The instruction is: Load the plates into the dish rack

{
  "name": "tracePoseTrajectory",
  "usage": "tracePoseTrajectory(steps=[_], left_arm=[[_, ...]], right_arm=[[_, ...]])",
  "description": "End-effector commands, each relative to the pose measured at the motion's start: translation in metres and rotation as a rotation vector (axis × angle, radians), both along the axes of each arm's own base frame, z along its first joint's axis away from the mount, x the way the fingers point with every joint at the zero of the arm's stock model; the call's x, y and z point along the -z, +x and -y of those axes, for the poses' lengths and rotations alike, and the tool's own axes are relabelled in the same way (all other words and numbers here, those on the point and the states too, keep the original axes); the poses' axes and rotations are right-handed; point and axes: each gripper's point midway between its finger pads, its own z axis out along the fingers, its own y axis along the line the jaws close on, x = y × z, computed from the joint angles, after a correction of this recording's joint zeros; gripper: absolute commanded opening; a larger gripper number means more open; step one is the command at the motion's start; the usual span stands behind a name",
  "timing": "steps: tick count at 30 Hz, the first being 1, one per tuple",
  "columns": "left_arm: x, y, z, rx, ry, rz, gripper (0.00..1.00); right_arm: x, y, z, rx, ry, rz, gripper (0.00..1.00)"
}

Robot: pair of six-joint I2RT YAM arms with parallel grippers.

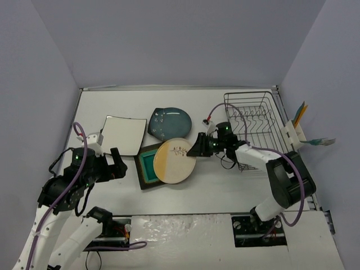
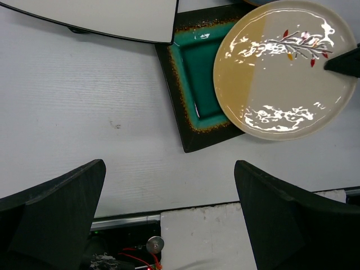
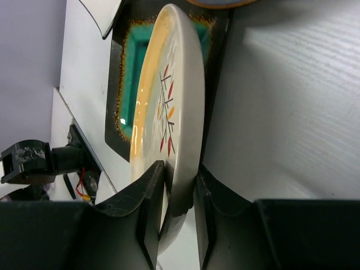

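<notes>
The round cream-and-yellow plate (image 1: 174, 161) with a branch motif lies partly over the black square plate with a teal centre (image 1: 147, 166). My right gripper (image 1: 198, 149) is shut on its right rim; the right wrist view shows the rim (image 3: 181, 140) between the two fingers. The white square plate (image 1: 123, 135) and the teal-blue plate (image 1: 170, 123) lie behind. The black wire dish rack (image 1: 253, 126) stands at the right with no plates in it. My left gripper (image 1: 115, 164) is open and empty, left of the plates; its view shows the round plate (image 2: 284, 70) and the black plate (image 2: 194, 79).
A white utensil holder (image 1: 296, 132) with coloured utensils hangs on the rack's right side. Purple walls close in the table at left, back and right. The arm bases and cables sit at the near edge.
</notes>
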Motion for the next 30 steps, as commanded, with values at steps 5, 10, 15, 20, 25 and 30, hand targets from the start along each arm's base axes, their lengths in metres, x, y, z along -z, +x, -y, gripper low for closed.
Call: tracePoseTrajectory(steps=[5,10,15,20,25,30], left_arm=[[-0.027,0.021,0.004,0.016,0.013,0.084,0.97],[-0.029,0.033,0.002,0.015,0.044,0.106,0.97],[-0.024,0.043,0.006,0.038,0.064,0.109,0.97],[-0.018,0.051,0.006,0.060,0.100,0.112,0.97],[-0.012,0.055,0.008,0.074,0.106,0.114,0.97],[-0.005,0.060,0.011,0.089,0.103,0.138,0.97]], right_arm=[[-0.151,0.020,0.025,0.037,-0.079,0.444,0.00],[-0.219,0.039,0.078,0.183,-0.305,0.665,0.00],[-0.290,0.054,0.123,0.311,-0.445,0.840,0.00],[-0.313,0.071,0.175,0.450,-0.675,0.936,0.00],[-0.311,0.093,0.230,0.516,-0.864,0.932,0.00],[-0.297,0.122,0.279,0.571,-1.011,0.902,0.00]])
